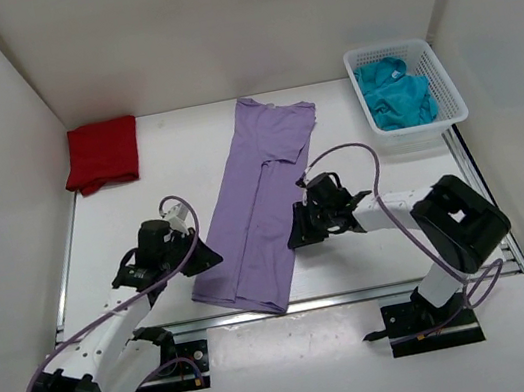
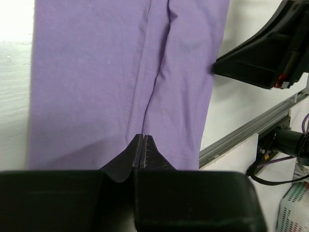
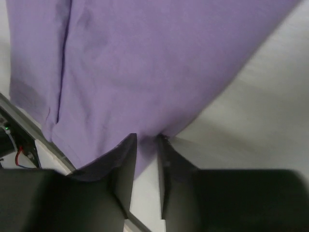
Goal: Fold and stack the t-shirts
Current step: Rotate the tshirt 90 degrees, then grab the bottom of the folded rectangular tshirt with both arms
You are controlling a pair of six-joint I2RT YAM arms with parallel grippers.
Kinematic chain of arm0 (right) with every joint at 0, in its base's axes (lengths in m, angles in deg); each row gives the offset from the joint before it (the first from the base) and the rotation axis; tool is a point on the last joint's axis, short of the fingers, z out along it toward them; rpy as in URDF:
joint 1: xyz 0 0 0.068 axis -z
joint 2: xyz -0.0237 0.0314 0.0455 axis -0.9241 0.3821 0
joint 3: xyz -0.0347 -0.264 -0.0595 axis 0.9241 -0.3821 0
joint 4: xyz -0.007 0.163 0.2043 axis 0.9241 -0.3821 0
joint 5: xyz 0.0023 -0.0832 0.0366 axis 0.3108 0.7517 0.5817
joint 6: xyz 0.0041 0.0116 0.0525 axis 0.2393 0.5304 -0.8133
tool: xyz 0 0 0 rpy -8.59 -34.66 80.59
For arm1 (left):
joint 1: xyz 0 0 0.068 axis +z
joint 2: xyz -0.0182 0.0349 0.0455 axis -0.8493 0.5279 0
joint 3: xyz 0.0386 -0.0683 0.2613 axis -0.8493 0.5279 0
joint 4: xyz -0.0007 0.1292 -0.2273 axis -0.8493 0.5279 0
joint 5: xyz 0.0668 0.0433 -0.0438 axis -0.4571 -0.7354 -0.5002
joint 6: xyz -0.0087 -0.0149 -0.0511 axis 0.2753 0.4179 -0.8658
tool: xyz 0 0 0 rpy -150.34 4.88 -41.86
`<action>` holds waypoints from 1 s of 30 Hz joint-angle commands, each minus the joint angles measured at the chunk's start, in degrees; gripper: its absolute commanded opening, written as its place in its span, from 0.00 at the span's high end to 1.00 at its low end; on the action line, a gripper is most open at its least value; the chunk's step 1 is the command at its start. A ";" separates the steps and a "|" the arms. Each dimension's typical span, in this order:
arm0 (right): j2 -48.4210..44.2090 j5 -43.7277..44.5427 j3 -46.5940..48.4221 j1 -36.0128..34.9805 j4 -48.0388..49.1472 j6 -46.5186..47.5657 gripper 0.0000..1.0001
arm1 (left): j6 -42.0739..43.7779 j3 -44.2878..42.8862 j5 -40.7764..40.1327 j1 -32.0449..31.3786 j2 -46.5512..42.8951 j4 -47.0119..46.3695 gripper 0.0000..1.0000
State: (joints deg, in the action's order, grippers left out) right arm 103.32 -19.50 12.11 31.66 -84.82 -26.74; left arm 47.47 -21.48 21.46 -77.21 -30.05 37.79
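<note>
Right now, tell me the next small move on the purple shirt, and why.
Probably close the right claw on the shirt's edge. The left claw is shut at its side, raised above the cloth and holding nothing, while the right one's fingers stand apart with purple cloth in the gap. Both sides likely need a grip before that end can be lifted and folded over.

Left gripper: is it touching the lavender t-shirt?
Not touching. The left wrist view shows the left gripper shut above the near edge of the lavender t-shirt, a crease running beneath its tips.
</note>
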 commanded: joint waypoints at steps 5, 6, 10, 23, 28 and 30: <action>0.16 -2.73 -2.76 7.64 5.91 -0.44 1.00 | -2.66 1.39 3.18 -0.26 1.77 -5.19 1.00; -2.04 -2.73 -3.81 8.80 3.90 1.40 1.00 | -2.66 1.48 3.88 -0.96 3.17 -5.72 1.00; -7.67 -7.55 -6.54 20.57 -0.41 7.11 0.92 | -2.57 -0.97 -0.23 -6.84 6.95 -6.34 1.00; -35.87 -5.73 -22.79 15.32 -20.45 1.52 0.59 | 1.30 1.30 -4.74 -12.75 10.48 2.97 0.42; -44.15 -8.88 -29.30 10.31 -16.44 -6.92 0.58 | -1.07 3.41 -1.92 -15.99 11.88 0.95 0.34; -43.98 -8.28 -30.10 9.25 -14.15 -8.86 0.58 | -2.04 3.68 -1.91 -17.31 12.85 -0.10 0.35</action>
State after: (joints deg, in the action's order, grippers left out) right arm 59.76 -28.00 -16.28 42.32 -101.72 -30.24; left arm 46.60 -19.51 18.91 -92.35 -18.62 37.57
